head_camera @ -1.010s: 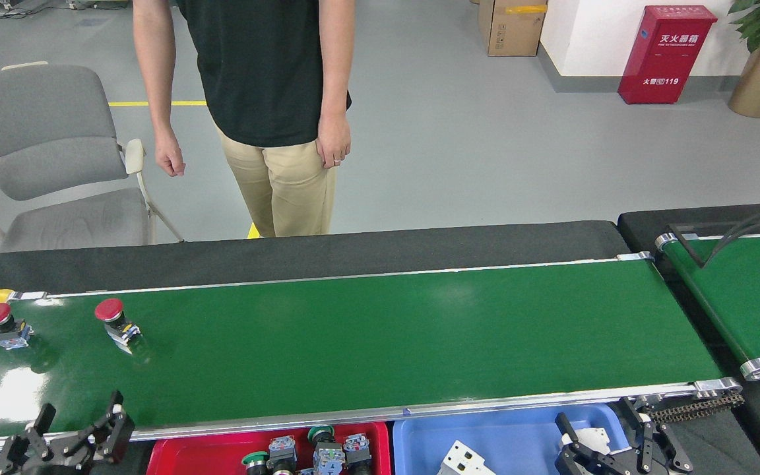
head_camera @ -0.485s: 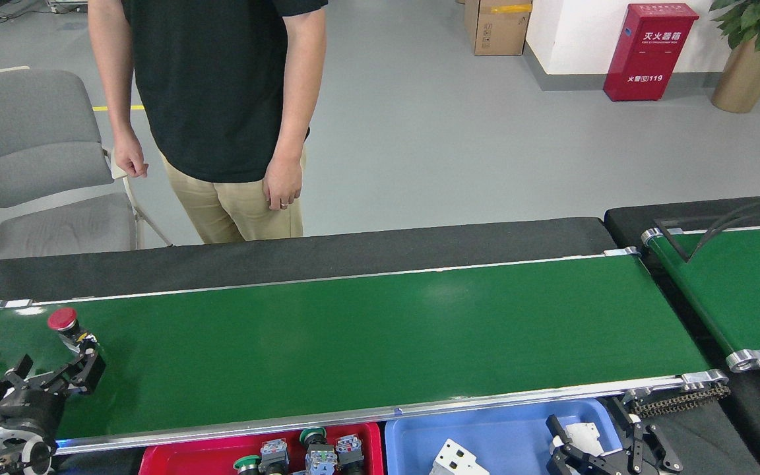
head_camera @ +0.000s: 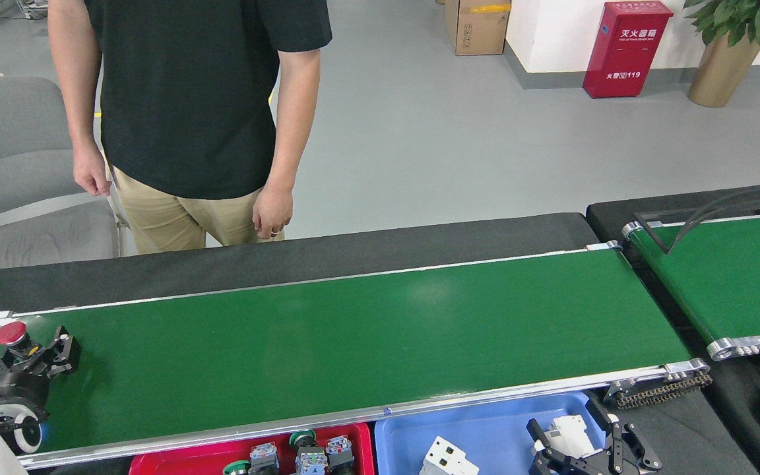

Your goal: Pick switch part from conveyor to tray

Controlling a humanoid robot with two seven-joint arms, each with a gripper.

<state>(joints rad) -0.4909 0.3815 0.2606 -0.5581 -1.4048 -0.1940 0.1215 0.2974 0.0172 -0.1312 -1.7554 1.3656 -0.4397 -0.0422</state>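
Head view shows the left gripper [head_camera: 40, 353] open around the red switch [head_camera: 12, 335] at the conveyor [head_camera: 353, 343] left end; next, I judge, closing and lifting toward the red tray [head_camera: 175, 462].

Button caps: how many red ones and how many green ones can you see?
Red button caps: 1
Green button caps: 2
Total: 3
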